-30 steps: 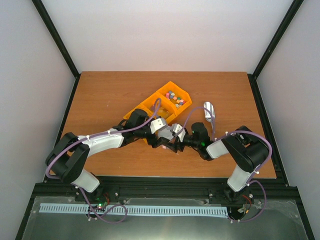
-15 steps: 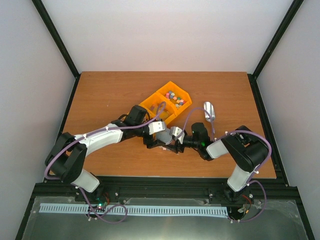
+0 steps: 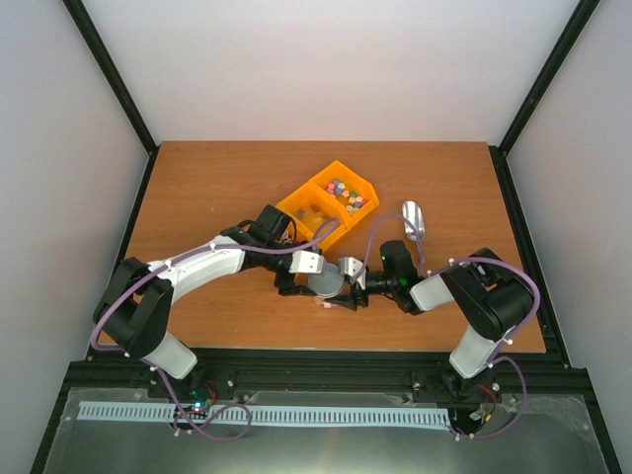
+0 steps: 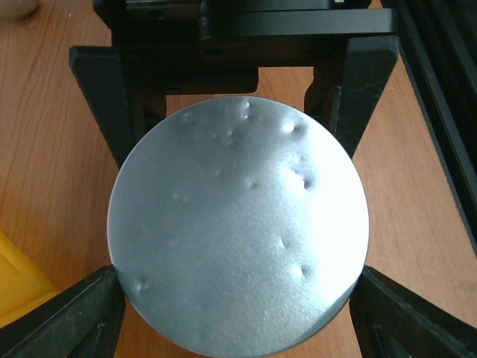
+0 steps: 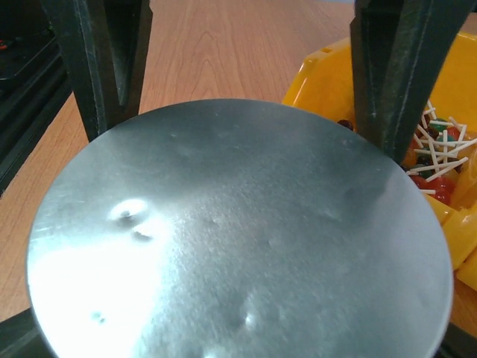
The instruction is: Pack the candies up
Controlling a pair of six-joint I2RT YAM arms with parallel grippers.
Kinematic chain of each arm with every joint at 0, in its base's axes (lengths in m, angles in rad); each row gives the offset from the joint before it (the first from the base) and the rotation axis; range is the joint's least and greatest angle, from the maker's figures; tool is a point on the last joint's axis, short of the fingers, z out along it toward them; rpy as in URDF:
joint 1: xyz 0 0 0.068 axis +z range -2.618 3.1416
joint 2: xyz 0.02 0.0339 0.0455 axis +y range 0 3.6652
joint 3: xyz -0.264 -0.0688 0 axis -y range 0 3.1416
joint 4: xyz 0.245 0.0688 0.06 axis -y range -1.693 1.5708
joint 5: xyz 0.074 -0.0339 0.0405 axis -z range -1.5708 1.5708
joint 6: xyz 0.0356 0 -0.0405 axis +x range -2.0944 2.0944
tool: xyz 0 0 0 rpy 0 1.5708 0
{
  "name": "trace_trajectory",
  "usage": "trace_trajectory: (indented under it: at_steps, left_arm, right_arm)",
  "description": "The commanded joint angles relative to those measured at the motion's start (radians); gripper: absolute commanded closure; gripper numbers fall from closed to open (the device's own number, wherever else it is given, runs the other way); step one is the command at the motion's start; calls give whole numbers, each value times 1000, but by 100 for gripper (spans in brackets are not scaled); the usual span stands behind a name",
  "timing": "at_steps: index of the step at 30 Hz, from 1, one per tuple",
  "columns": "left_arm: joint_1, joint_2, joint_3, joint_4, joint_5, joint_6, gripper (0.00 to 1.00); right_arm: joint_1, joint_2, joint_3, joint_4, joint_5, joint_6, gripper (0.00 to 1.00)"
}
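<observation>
Two grippers, top external view: your left gripper (image 3: 296,287) and right gripper (image 3: 349,286) meet nose to nose at mid-table (image 3: 197,197), with a round metal lid (image 3: 324,284) between them.
Candies, same view: some candies (image 3: 344,190) are heaped in the far compartment of the orange bin (image 3: 288,209), well apart from the lid.
Scoop, same view: the scoop (image 3: 413,219) lies on the table just right of the bin; neither arm touches it.
Lid, left wrist view: it is dented, faces the camera and fills most of the frame. No jar body shows beneath it.
Jaws, left wrist view: the left fingers (image 4: 67,317) stand wide at the lid's near edge and the right fingers (image 4: 361,89) flank its far edge. You cannot tell whether either pair presses on it.
Right wrist view: the same lid appears, with two dark fingers as posts beyond it and only slivers of finger at the bottom corners, so the grip again cannot be told. The bin corner at right holds white sticks and a few red and dark round pieces.
Step in hand: probably working the lid, with some packing seemingly already done, since pink sweets show under the lid.
Next move calls for: one pair of fingers to hold steady while the other turns or lifts the lid squarely. Watch for slip on the smooth rim.
</observation>
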Motion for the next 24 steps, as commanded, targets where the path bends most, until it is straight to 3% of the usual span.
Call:
trace_trajectory:
  at_steps: [1,4,7,13,19,24]
  left_arm:
    - [-31,-13,-63,155,145,-238,29]
    - [-31,-56,-121,242,123,-325,7]
    - [-31,-68,-143,333,77,-448,1]
    - [-48,-46,-170,487,36,-624,0]
    - [-84,-46,-194,525,-43,-603,1]
    - [-99,-26,-192,523,-69,-581,8]
  right_arm:
    - [9,-7,10,10,69,-7,38]
    - [9,-11,1,16,65,-5,40]
    - [9,-8,-4,32,81,13,41]
    - [9,-2,-10,73,125,66,42]
    - [9,-5,-17,76,132,82,44]
    - [9,-3,-17,80,132,89,46]
